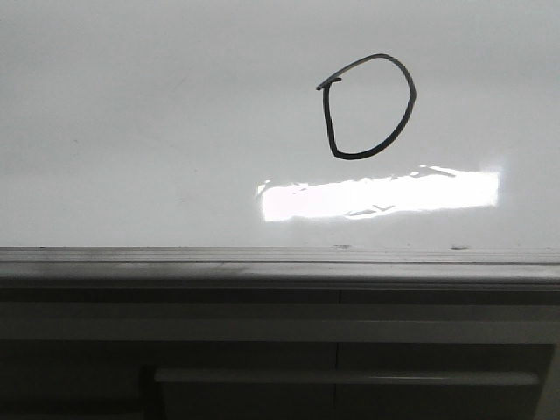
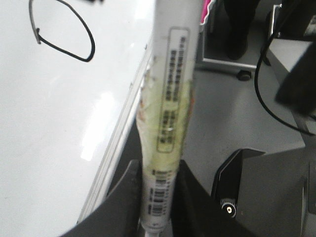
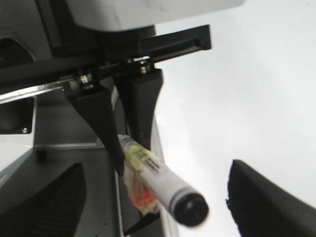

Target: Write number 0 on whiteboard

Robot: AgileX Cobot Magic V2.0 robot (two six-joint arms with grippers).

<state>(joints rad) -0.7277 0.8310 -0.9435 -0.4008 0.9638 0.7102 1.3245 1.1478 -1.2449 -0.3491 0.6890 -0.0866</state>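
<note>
The number 0 [image 1: 326,114], a black lopsided loop, is drawn on the upper right of the whiteboard [image 1: 157,131], above a bright glare patch. No gripper shows in the front view. My left gripper [image 2: 158,173] is shut on a white marker [image 2: 168,98] wrapped in yellowish tape, held off the board beside its edge; the number 0 [image 2: 91,47] lies further along the whiteboard [image 2: 49,123]. In the right wrist view the left gripper [image 3: 123,158] holds the marker [image 3: 163,185] with its black end toward the camera. My right gripper [image 3: 158,207] is open, its fingers wide apart and touching nothing.
A grey metal rail [image 1: 280,258] runs along the board's lower edge, with dark cabinet panels [image 1: 262,350] below it. Beyond the board's edge are grey floor, a black cable [image 2: 259,89], a wheeled stand [image 2: 237,64] and a black robot part [image 2: 256,187].
</note>
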